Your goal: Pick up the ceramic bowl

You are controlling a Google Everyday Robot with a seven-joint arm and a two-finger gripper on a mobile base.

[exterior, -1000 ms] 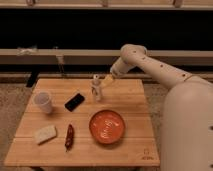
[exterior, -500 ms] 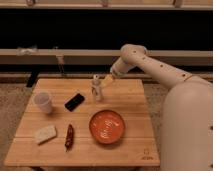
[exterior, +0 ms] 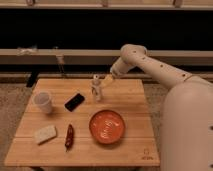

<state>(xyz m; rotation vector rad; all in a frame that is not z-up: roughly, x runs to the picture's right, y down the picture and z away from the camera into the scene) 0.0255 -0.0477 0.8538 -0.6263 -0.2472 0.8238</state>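
The ceramic bowl [exterior: 106, 126] is round, shallow and orange-red with pale streaks inside. It sits on the wooden table [exterior: 135, 105] toward the front right. My gripper [exterior: 105, 81] hangs over the back middle of the table at the end of the white arm [exterior: 150, 67]. It is well behind the bowl and next to a small pale bottle [exterior: 96, 88].
A white cup [exterior: 43, 101] stands at the left. A black phone-like object [exterior: 74, 101] lies near the middle. A pale sponge [exterior: 45, 134] and a dark red chili pepper [exterior: 69, 136] lie at the front left. A ledge runs behind the table.
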